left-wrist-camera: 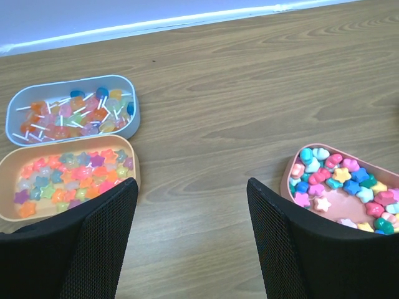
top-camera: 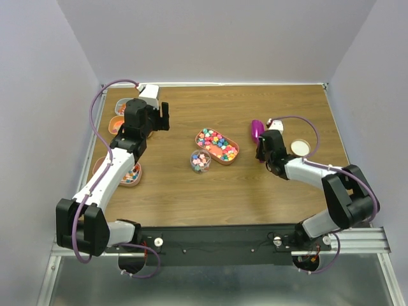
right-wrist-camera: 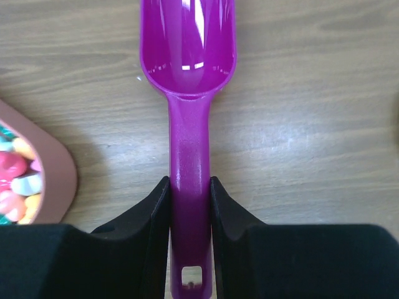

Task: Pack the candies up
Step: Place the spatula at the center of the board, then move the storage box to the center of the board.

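Note:
Multicoloured candies (top-camera: 217, 145) fill a pink oval tray (top-camera: 199, 135) at mid-table, and a small round cup (top-camera: 200, 160) in front of it holds more. My right gripper (right-wrist-camera: 189, 190) is shut on the handle of the magenta scoop (right-wrist-camera: 188, 93), whose bowl is empty and lies low over the wood to the right of the pink tray (right-wrist-camera: 59, 180). My left gripper (left-wrist-camera: 190, 212) hangs open over bare wood with nothing between its fingers. It sits between the pink tray's candies (left-wrist-camera: 340, 180) and two trays on the left.
On the left, a white tray (left-wrist-camera: 134, 112) holds stick candies and an orange tray (left-wrist-camera: 134, 168) holds star candies. A third bowl of candies (top-camera: 131, 175) sits under the left arm. The round cream lid (top-camera: 300, 147) lies right of the right gripper (top-camera: 262, 145).

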Controlling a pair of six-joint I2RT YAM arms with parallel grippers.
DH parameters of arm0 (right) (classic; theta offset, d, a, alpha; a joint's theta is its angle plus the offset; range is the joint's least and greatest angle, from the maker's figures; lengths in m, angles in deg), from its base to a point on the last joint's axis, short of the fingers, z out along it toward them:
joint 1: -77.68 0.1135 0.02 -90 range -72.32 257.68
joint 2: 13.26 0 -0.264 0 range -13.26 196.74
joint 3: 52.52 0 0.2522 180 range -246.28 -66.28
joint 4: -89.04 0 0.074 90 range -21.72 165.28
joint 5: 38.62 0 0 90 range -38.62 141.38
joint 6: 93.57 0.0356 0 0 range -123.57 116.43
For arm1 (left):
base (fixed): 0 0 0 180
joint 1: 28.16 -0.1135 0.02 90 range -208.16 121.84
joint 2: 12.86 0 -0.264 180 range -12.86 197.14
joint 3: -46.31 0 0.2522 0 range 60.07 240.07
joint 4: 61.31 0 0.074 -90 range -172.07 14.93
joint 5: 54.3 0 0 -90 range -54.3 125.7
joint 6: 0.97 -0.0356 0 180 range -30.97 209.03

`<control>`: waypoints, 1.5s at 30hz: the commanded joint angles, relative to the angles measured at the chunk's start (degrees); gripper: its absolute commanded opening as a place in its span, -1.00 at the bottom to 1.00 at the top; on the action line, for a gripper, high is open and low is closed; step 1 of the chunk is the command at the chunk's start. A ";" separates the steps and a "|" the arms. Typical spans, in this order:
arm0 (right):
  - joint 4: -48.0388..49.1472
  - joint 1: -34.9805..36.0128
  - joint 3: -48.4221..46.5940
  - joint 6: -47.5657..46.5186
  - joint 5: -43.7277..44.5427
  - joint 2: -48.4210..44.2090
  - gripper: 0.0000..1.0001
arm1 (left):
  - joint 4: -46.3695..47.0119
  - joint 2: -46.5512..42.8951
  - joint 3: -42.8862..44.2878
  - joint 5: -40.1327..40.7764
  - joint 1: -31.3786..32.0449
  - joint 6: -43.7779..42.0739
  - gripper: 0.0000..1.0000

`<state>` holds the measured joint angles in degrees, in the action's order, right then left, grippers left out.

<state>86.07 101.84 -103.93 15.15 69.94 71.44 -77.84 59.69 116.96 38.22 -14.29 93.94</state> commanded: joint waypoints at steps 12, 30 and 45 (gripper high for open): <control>-8.32 -3.16 -2.78 5.02 -5.82 1.89 0.51 | -4.61 14.26 6.38 -14.65 2.65 -2.00 0.53; -14.48 -3.24 -2.52 -2.90 -13.38 -20.19 0.94 | -22.55 41.34 28.98 -9.39 11.97 -7.54 0.18; -13.34 -3.16 -2.34 -3.25 -15.58 -17.73 0.94 | -23.95 47.94 36.01 -8.76 11.88 -9.83 -0.17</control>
<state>72.60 98.96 -106.62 12.81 55.71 53.17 -100.44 104.94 150.60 29.02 -2.27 85.37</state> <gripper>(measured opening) 0.968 0.449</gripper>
